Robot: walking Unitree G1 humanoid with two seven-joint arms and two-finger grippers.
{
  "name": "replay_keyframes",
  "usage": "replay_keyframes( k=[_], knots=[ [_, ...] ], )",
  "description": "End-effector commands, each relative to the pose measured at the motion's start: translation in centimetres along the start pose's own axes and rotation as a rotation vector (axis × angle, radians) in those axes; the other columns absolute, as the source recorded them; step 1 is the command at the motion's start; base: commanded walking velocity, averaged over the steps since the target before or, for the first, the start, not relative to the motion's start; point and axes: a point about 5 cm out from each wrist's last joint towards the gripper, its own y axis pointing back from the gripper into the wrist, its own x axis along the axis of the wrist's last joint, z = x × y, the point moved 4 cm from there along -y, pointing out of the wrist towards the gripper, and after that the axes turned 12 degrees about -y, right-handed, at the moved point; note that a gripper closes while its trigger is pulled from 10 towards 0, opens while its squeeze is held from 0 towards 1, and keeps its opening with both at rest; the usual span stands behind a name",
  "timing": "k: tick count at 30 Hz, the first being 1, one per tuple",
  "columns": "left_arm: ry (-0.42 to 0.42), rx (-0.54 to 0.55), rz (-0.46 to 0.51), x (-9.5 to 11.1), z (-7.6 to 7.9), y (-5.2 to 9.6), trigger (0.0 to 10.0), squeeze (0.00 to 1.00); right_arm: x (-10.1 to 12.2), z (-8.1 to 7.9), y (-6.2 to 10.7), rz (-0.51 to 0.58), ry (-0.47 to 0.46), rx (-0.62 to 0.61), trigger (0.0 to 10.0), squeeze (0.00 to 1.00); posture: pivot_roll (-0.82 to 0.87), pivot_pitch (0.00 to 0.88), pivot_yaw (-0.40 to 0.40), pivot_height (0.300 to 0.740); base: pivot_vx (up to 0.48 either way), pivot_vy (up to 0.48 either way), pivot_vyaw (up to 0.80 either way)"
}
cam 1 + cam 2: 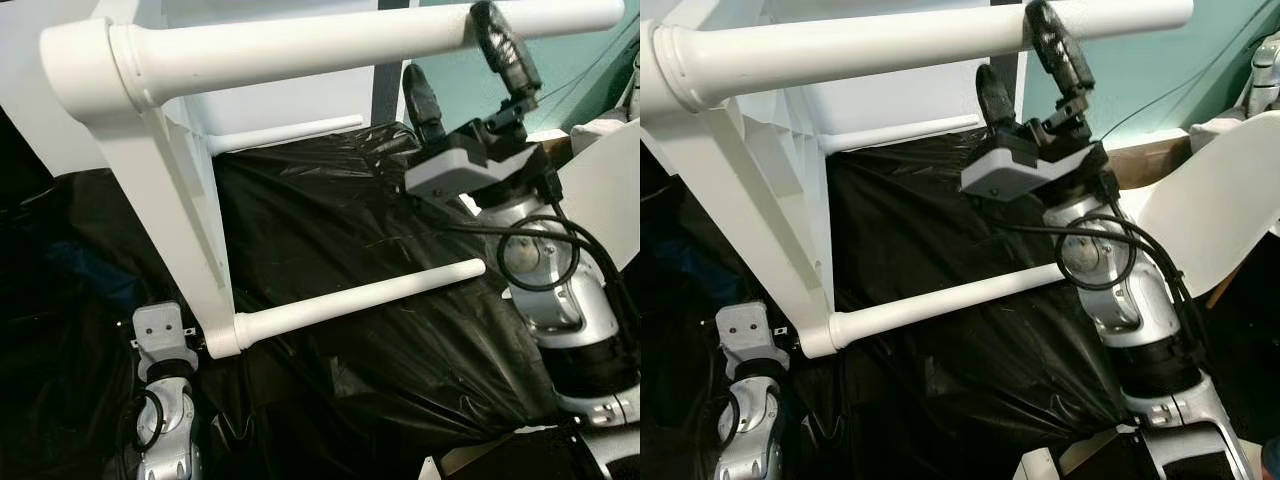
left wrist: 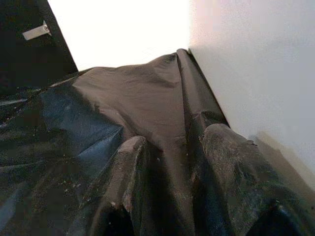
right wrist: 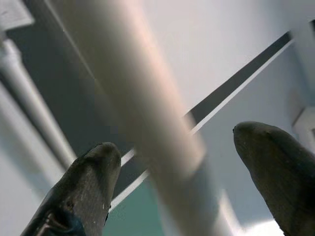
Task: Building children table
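Children's table (image 1: 190, 215), white plastic, lies tipped on its side over black plastic sheeting (image 1: 400, 330), its 4 round legs pointing toward the robot's right. The right gripper (image 1: 462, 72) reaches up to the upper near leg (image 1: 330, 50), with 1 black finger (image 1: 505, 45) crossing the front of the leg and the other finger (image 1: 423, 100) sitting below and behind it. In the right wrist view both fingertips (image 3: 93, 177) stand clearly apart, the leg running between them as a pale blurred bar (image 3: 142, 113) with gaps on each side, so the jaws are spread around the leg and not pinching it. A grey wrist camera housing (image 1: 465, 165) and looping black cables (image 1: 540, 250) sit just behind that gripper on the silver right arm (image 1: 565, 320).

The lower near leg (image 1: 360, 297) juts out from the table's corner socket, over the sheeting. A thinner-looking far leg (image 1: 285, 133) shows behind, close to the tabletop's underside.

The left gripper (image 2: 167, 187) is low, beside the table's lower corner; its 2 dark fingers (image 2: 123, 182) rest against the crumpled sheeting with a fold of it between them, spread apart and gripping nothing, a white table surface (image 2: 256, 73) just beside them. The left arm (image 1: 165, 400) rises from below, its grey wrist housing near the corner socket.

A white curved panel (image 1: 1210, 215) stands at the right, before a teal wall (image 1: 1140, 75).
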Motion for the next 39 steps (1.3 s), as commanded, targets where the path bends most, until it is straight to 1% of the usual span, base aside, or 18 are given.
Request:
replay_keyframes(
  k=[1, 4, 11, 12, 13, 14, 16, 19, 21, 22, 26, 27, 28, 29, 33, 35, 37, 39],
  knots=[
    [-0.011, 0.162, -0.035, -0.4, -1.3, 0.0, 10.0, 0.0, 0.2, -0.2, -0.3, 0.006, -0.01, 0.008, 10.0, 0.0, 0.07, 0.0, 0.052, 0.74, 0.0, 0.0, 0.0],
    [-0.011, 0.155, -0.028, -0.4, -1.0, -0.2, 10.0, 0.0, 0.7, -0.6, -1.7, 0.028, -0.031, 0.018, 10.0, 0.0, 0.08, 0.0, 0.044, 0.74, 0.0, 0.0, 0.0],
    [-0.008, 0.155, -0.028, -0.5, -0.8, -0.1, 10.0, 0.0, 0.8, -1.2, -2.2, 0.011, -0.05, 0.027, 10.0, 0.0, 0.08, 0.0, 0.039, 0.74, 0.0, 0.0, 0.0],
    [-0.007, 0.154, -0.03, -0.5, -0.7, 0.0, 10.0, 0.0, 0.6, -1.4, -2.7, -0.011, -0.057, 0.027, 10.0, 0.0, 0.08, 0.0, 0.039, 0.74, 0.0, 0.0, 0.0],
    [-0.007, 0.154, -0.03, -0.5, -0.7, 0.0, 10.0, 0.0, 0.6, -1.4, -2.7, -0.011, -0.057, 0.027, 10.0, 0.0, 0.08, 0.0, 0.039, 0.74, 0.0, 0.0, 0.0],
    [-0.006, 0.151, -0.029, -0.5, -0.6, 0.0, 10.0, 0.0, 0.2, -1.7, -3.3, -0.04, -0.06, 0.034, 10.0, 0.0, 0.08, 0.0, 0.036, 0.74, 0.0, 0.0, 0.0],
    [-0.006, 0.151, -0.029, -0.5, -0.6, 0.0, 10.0, 0.0, 0.2, -1.7, -3.3, -0.04, -0.06, 0.034, 10.0, 0.0, 0.08, 0.0, 0.036, 0.74, 0.0, 0.0, 0.0],
    [-0.005, 0.151, -0.025, -0.4, -0.5, -0.1, 10.0, 0.0, -0.8, -2.2, -4.6, -0.111, -0.049, 0.055, 10.0, 0.0, 0.08, 0.0, 0.032, 0.74, 0.0, 0.0, 0.0],
    [-0.005, 0.151, -0.025, -0.4, -0.5, -0.1, 10.0, 0.0, -0.8, -2.2, -4.6, -0.111, -0.049, 0.055, 10.0, 0.0, 0.08, 0.0, 0.032, 0.74, 0.0, 0.0, 0.0],
    [-0.004, 0.153, -0.023, -0.4, -0.5, -0.1, 10.0, 0.0, -1.1, -2.2, -5.0, -0.133, -0.045, 0.059, 10.0, 0.0, 0.08, 0.0, 0.03, 0.74, 0.0, 0.0, 0.0],
    [-0.001, 0.153, -0.025, -0.5, -0.3, 0.0, 10.0, 0.0, -1.6, -2.5, -5.3, -0.166, -0.041, 0.083, 10.0, 0.0, 0.08, 0.0, 0.027, 0.74, 0.0, 0.0, 0.0],
    [0.001, 0.153, -0.026, -0.5, -0.3, 0.0, 10.0, 0.0, -1.7, -2.8, -5.3, -0.179, -0.044, 0.101, 5.5, 0.0, 0.08, 0.0, 0.026, 0.74, 0.0, 0.0, 0.0],
    [0.001, 0.153, -0.026, -0.5, -0.3, 0.0, 10.0, 0.0, -1.7, -2.8, -5.3, -0.179, -0.044, 0.101, 5.5, 0.0, 0.08, 0.0, 0.026, 0.74, 0.0, 0.0, 0.0],
    [0.003, 0.152, -0.027, -0.5, -0.2, 0.1, 10.0, 0.0, -1.8, -3.0, -5.4, -0.19, -0.047, 0.112, 0.0, 0.0, 0.08, 0.0, 0.026, 0.74, 0.0, 0.0, 0.0],
    [0.008, 0.151, -0.029, -0.5, 0.0, 0.1, 10.0, 0.0, -2.1, -3.7, -5.3, -0.213, -0.064, 0.154, 0.0, 0.0, 0.07, 0.0, 0.02, 0.74, 0.0, 0.0, 0.0],
    [0.011, 0.152, -0.03, -0.5, 0.1, 0.2, 10.0, 0.0, -2.7, -4.0, -5.0, -0.254, -0.094, 0.168, 0.0, 0.0, 0.07, 0.0, 0.019, 0.74, 0.0, 0.0, 0.0],
    [0.014, 0.155, -0.032, -0.5, 0.2, 0.2, 10.0, 0.0, -3.7, -4.3, -4.4, -0.324, -0.159, 0.159, 0.0, 0.0, 0.07, 0.0, 0.018, 0.74, 0.0, 0.0, 0.0],
    [0.014, 0.155, -0.032, -0.5, 0.2, 0.2, 10.0, 0.0, -3.7, -4.3, -4.4, -0.324, -0.159, 0.159, 0.0, 0.0, 0.07, 0.0, 0.018, 0.74, 0.0, 0.0, 0.0]
  ],
)
